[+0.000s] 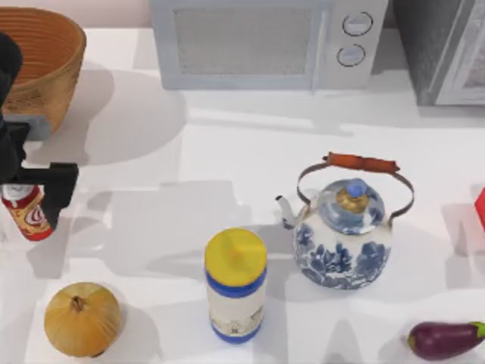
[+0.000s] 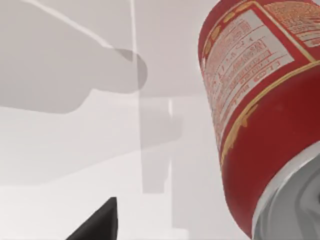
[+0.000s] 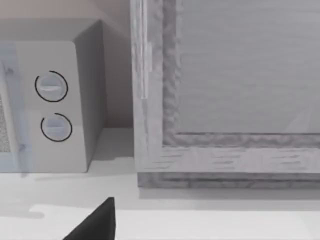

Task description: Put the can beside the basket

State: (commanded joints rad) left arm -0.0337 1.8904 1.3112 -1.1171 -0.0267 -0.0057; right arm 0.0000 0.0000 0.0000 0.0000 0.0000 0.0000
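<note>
1. The can [image 1: 27, 214] sits at the worktop's [image 1: 227, 152] far left edge, tilted, in front of the basket [image 1: 42, 61] and apart from it.
2. The left tool [image 1: 34, 189] hangs right over the can (its dark body hides the can's top); I cannot tell how its fingers stand.
3. Up close, the can [image 2: 260, 115] shows its red label and silver rim.
4. The right arm's camera faces a microwave [image 3: 50, 95].

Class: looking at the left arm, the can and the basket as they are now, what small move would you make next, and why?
Probably carry the can a little toward the table's far edge, nearer the basket. The left gripper is at the can near the table's left edge, and a stretch of bare table separates can and basket.
</note>
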